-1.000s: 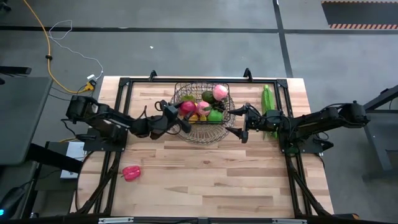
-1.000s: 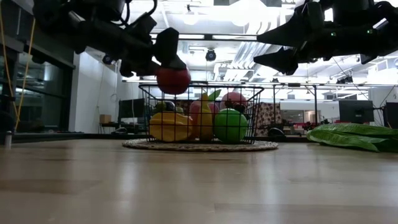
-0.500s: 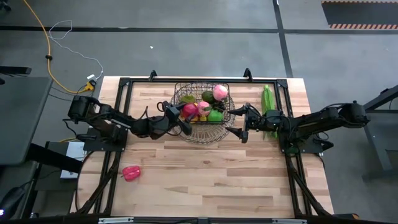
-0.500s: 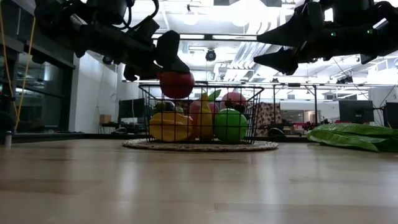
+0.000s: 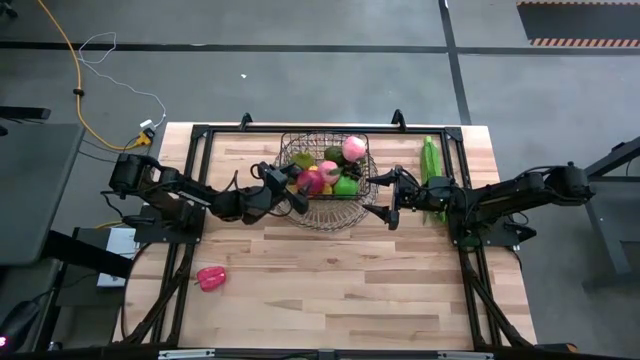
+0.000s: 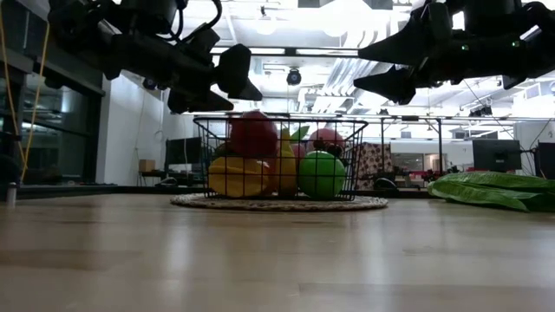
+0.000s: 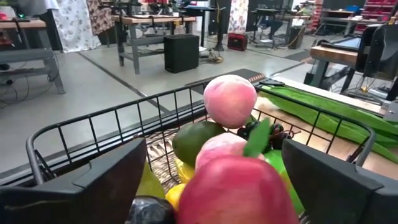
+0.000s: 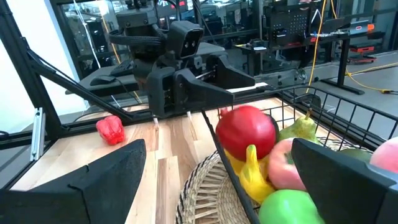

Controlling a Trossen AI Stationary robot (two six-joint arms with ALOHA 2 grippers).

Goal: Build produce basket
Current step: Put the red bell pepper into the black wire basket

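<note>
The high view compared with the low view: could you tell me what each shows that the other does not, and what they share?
Only the high view shows the red pepper lying alone on the table, far from the basket. Both views show the red apple inside the basket, just below the left gripper, with the yellow fruit and green apple at the bottom. Both show the open left gripper, the open right gripper and the green husk.
</note>
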